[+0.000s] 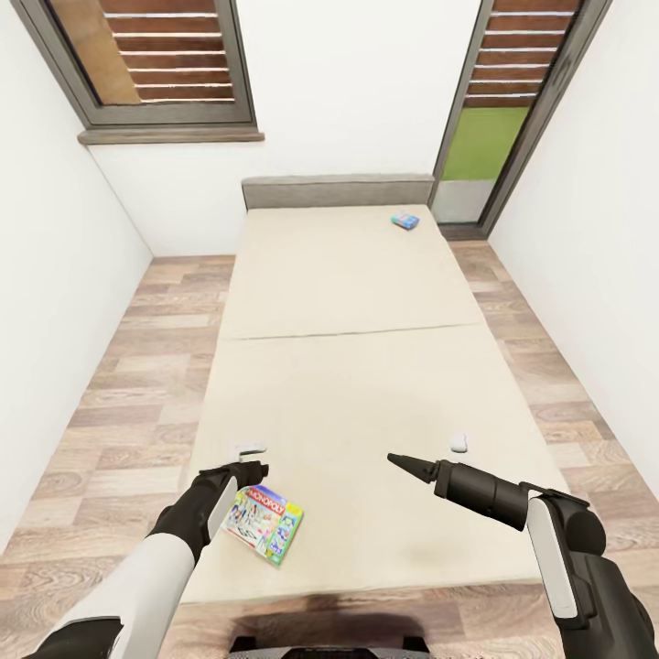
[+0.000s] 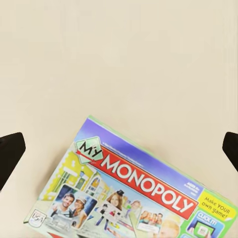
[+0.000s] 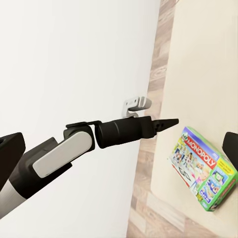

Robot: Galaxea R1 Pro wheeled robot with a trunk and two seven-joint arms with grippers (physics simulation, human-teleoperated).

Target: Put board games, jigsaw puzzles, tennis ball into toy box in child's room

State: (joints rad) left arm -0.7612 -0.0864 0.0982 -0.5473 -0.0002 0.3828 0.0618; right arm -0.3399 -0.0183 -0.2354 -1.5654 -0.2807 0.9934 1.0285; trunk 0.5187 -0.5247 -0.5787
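The robot faces the foot of the bed (image 1: 366,302), and both board games on it are untouched. The Monopoly box (image 1: 265,523) lies flat near the bed's near edge, just beside the left pincer (image 1: 249,448), which hovers over the mattress; in the left wrist view its dark fingertips (image 2: 10,153) stand wide apart at the frame's edges with the box below and between them, gripping nothing. The small blue game box (image 1: 405,220) rests far off by the grey headboard (image 1: 337,190). The right pincer (image 1: 459,443) hangs over the mattress, likewise spread and carrying nothing. So, by my reckoning, the task is at an early stage (the toy box and the surface are out of sight here): the likely step in hand is grasping the Monopoly box.
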